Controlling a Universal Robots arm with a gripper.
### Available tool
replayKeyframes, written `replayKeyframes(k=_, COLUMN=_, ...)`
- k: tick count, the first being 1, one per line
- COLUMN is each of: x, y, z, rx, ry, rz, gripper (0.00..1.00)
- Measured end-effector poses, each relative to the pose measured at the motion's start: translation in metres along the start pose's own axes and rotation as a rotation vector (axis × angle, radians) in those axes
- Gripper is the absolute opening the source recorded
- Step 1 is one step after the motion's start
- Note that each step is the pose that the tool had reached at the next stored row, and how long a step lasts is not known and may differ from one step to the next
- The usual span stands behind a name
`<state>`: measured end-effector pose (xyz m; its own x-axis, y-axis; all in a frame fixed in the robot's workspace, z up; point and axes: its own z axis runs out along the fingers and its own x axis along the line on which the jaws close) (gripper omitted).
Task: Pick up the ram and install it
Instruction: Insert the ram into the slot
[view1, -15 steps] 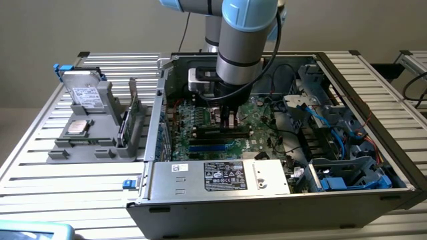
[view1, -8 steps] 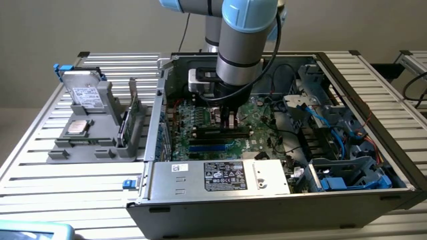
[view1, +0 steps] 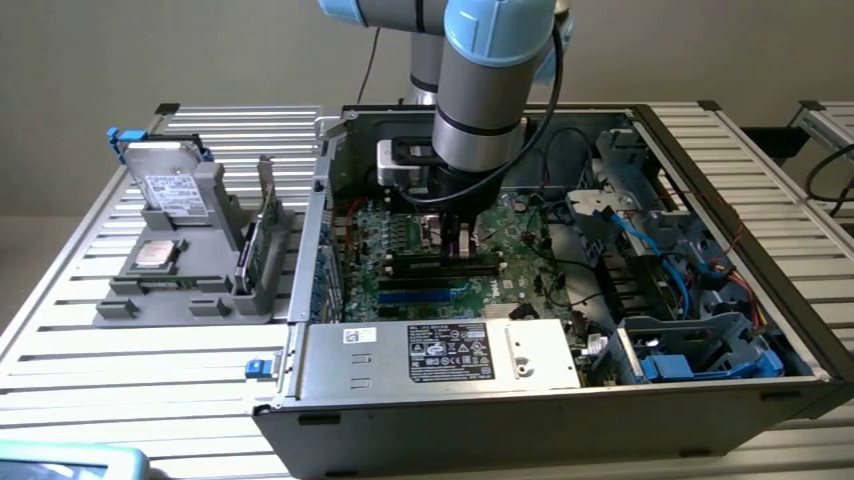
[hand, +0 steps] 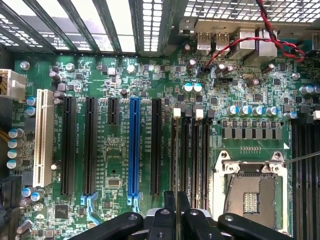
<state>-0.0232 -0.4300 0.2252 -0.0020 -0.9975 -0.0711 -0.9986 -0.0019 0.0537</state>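
Observation:
My gripper (view1: 454, 238) is down inside the open computer case (view1: 561, 425), just above the motherboard (view1: 400, 250). In the wrist view the gripper (hand: 176, 199) has its two fingers (hand: 169, 202) nearly together on a thin dark edge, the ram (hand: 176, 196), seen end-on. It hangs over the near end of the row of black memory slots (hand: 191, 150), which lie bare beside the CPU socket (hand: 250, 192). I cannot tell whether the ram touches a slot.
A blue slot (hand: 134, 145) and black expansion slots (hand: 90, 145) lie beside the memory slots. Red and black wires (hand: 260, 42) cross near the rear ports. The power supply (view1: 441, 352), drive cages (view1: 694, 350) and blue cables (view1: 638, 225) crowd the case. A grey parts holder (view1: 174, 295) sits outside it.

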Motion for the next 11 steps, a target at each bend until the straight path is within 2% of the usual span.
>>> replayKeyframes(k=11, x=0.0001, y=-0.0001, z=0.0017, rx=0.0000, ry=0.0004, rz=-0.006, gripper=0.14)
